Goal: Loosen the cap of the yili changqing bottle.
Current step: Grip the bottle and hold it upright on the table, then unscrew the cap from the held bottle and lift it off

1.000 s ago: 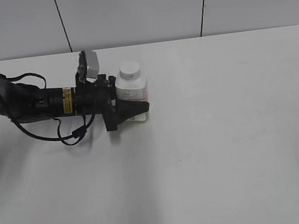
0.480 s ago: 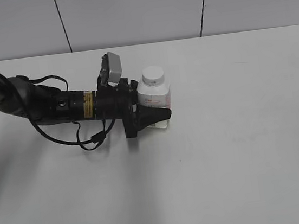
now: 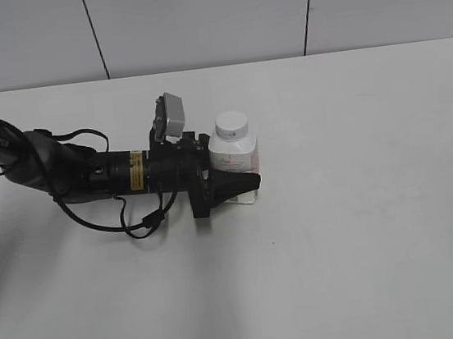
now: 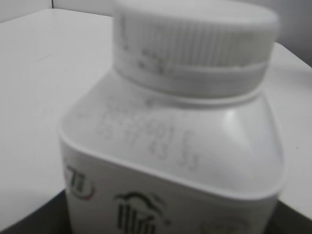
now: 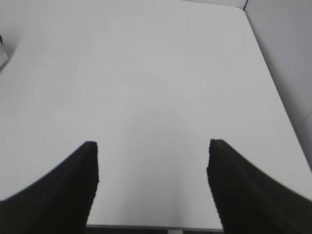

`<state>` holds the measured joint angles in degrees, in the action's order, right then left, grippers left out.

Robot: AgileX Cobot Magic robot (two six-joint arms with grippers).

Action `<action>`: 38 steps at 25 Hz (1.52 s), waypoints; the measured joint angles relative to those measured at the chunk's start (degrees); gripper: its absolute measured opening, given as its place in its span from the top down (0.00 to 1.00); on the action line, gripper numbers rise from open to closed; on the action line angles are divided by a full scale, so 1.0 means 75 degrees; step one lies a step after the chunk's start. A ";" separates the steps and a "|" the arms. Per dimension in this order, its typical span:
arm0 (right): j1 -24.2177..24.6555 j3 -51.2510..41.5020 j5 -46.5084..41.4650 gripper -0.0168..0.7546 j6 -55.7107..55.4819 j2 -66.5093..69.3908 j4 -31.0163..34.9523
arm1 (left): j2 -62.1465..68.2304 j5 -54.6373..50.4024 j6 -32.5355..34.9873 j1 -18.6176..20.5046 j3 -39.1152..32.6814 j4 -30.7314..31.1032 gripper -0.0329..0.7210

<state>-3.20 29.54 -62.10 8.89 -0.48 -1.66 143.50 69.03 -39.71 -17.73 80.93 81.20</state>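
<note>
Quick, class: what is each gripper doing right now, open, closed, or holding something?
Left gripper: closed on the yili changqing bottle, gripping its body below the cap.
Right gripper: open, holding nothing.

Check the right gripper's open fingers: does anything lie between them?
Nothing. In the right wrist view the right gripper stands open over bare white table; the bottle sits in the left gripper, seen in the exterior view.

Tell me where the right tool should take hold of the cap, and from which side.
Grip the cap by its ribbed side wall, coming straight down from above. The bottle stands upright, its body held by the left tool, so the flat-topped cap is exposed, likely free all round.
</note>
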 joint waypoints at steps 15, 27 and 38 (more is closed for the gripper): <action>0.0000 0.1175 0.1000 0.26 -0.0645 0.3844 0.1930 | 0.0023 0.0082 0.0006 0.0000 0.0008 -0.0044 0.38; -0.0029 0.4134 -0.0508 0.26 -0.0960 0.9011 0.2529 | 0.0024 0.0090 0.0062 0.0000 0.0008 -0.0034 0.38; -0.1710 0.7047 -0.0778 0.26 -0.1724 1.2563 0.2571 | 0.0024 0.0066 0.0127 0.0000 0.0008 -0.0020 0.38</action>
<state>-16.02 82.39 -67.93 -4.05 93.74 17.62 143.68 69.52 -38.75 -17.73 80.99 81.05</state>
